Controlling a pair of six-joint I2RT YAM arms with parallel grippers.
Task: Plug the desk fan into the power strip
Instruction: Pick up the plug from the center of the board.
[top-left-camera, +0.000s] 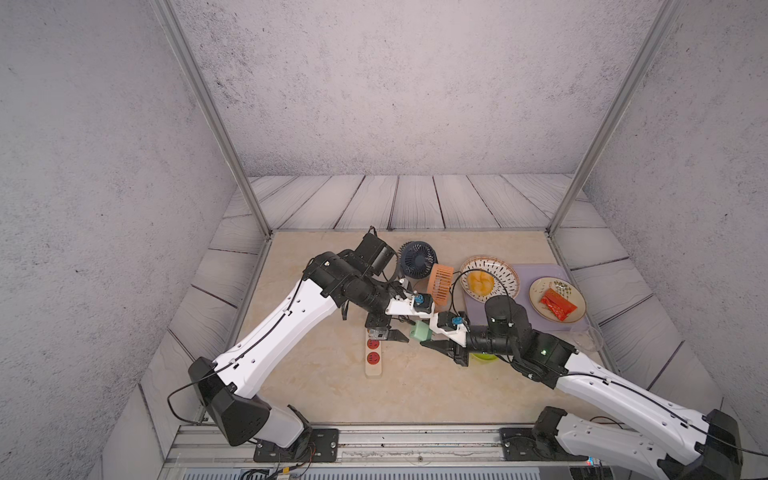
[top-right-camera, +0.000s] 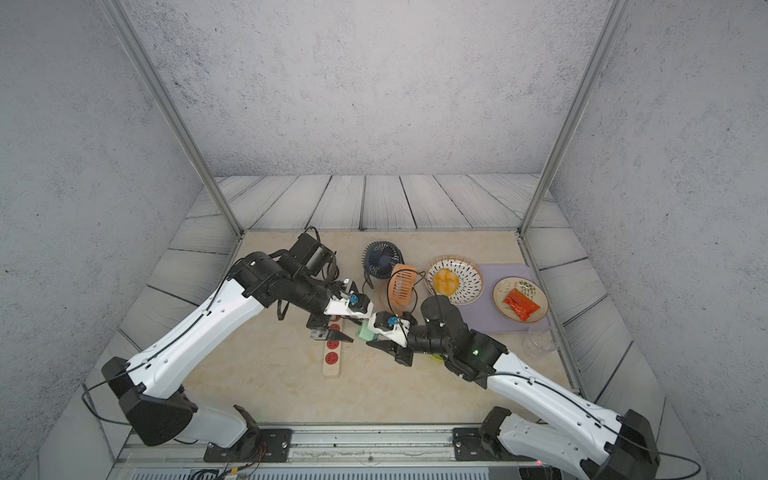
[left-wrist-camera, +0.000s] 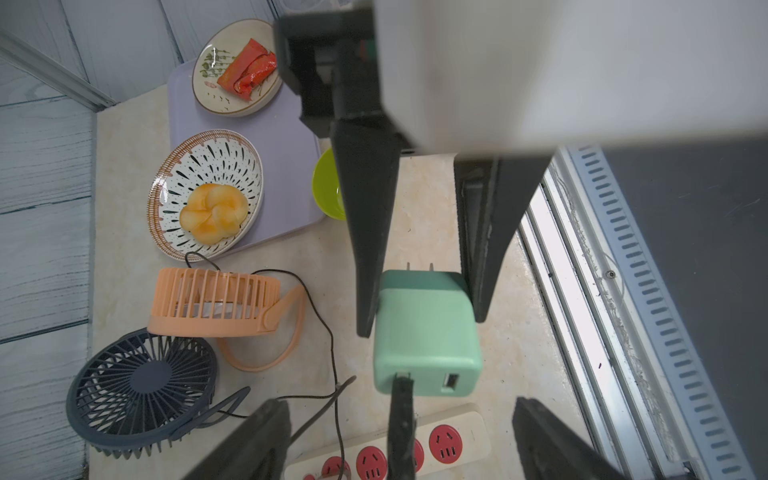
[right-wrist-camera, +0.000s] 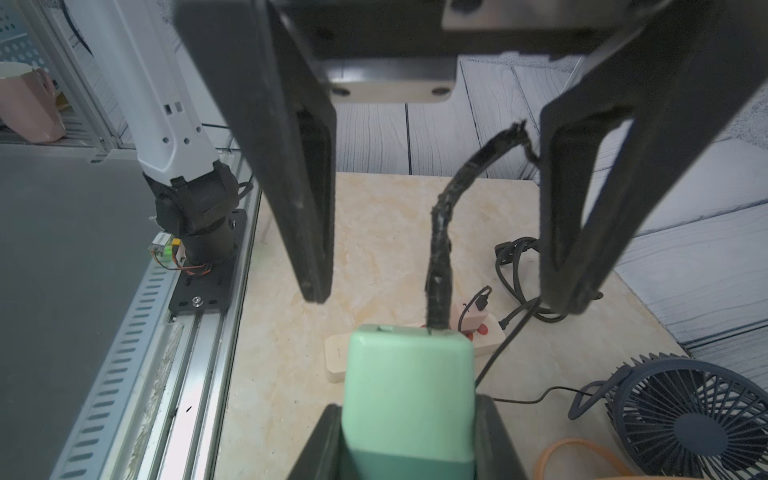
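Power strip (top-left-camera: 373, 358): flat on the tabletop, left of centre, red sockets facing up.
Left gripper (right-wrist-camera: 442, 297): over the strip's far end, jaws wide, gripping nothing.
Green charger (left-wrist-camera: 428, 332): held off the table, just right of the strip, black cable (right-wrist-camera: 440, 249) plugged in.
Right gripper (left-wrist-camera: 423, 322): clamped on the charger's sides.

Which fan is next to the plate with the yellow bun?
The orange fan; it sits beside that spotted plate, while the dark blue fan stands farther away.
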